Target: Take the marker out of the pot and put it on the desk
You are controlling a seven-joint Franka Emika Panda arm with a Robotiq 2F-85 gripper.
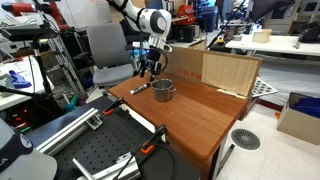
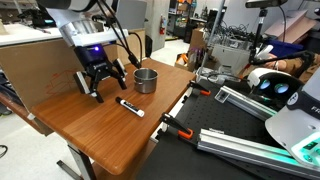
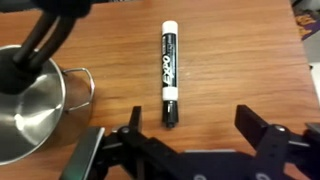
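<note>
The marker (image 3: 170,74), white with a black label and a white end, lies flat on the reddish-brown desk (image 3: 240,60), outside the pot. It also shows in both exterior views (image 1: 139,88) (image 2: 130,106). The grey metal pot (image 3: 30,110) stands empty beside it, also seen in both exterior views (image 1: 163,90) (image 2: 146,80). My gripper (image 3: 190,125) is open and empty, hovering above the desk just past the marker's black end; it shows in both exterior views (image 1: 150,68) (image 2: 102,85).
A wooden panel (image 1: 225,70) stands on the desk's far side. A black perforated board (image 1: 100,150) with clamps adjoins the desk. A grey chair (image 1: 105,50) stands behind. A cardboard panel (image 2: 30,70) rises beside the arm.
</note>
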